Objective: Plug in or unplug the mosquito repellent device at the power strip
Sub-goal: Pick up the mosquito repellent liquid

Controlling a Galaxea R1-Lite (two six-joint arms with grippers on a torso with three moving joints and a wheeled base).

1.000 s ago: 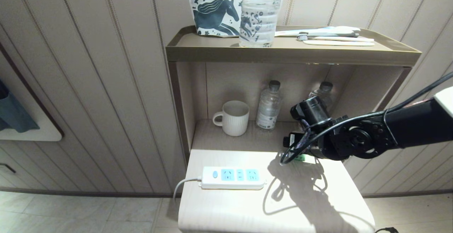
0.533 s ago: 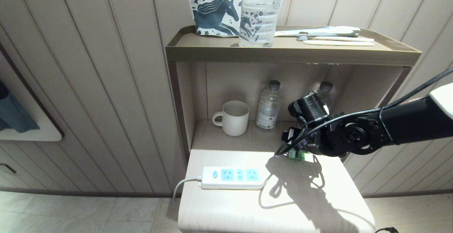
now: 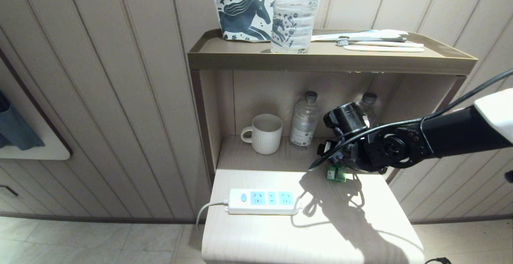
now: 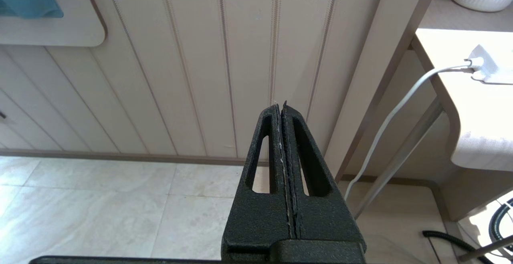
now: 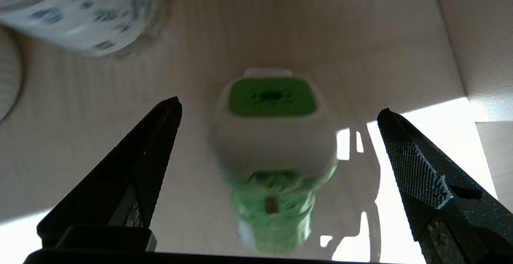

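The mosquito repellent device [image 3: 336, 173] stands upright on the pale table, to the right of and behind the power strip [image 3: 262, 201]. It has a white head with a green top [image 5: 274, 136] over a translucent green bottle. My right gripper [image 5: 278, 107] hangs open just above it, one finger on each side, touching nothing. In the head view my right wrist [image 3: 376, 150] covers most of the device. All three blue sockets of the strip are empty. My left gripper [image 4: 280, 105] is shut and parked low beside the table, holding nothing.
On the recessed shelf behind the device stand a white mug [image 3: 264, 132] and two water bottles [image 3: 304, 119] [image 3: 366, 103]. The top shelf [image 3: 328, 57] holds a large bottle [image 3: 294, 11], a horse-print pouch [image 3: 240, 13] and toothbrushes [image 3: 372, 39]. The strip's cord [image 3: 204, 210] drops off the table's left edge.
My right arm has moved back toward the shelf and slightly left, still open. More of the green device shows below the wrist. The strip has stayed put.
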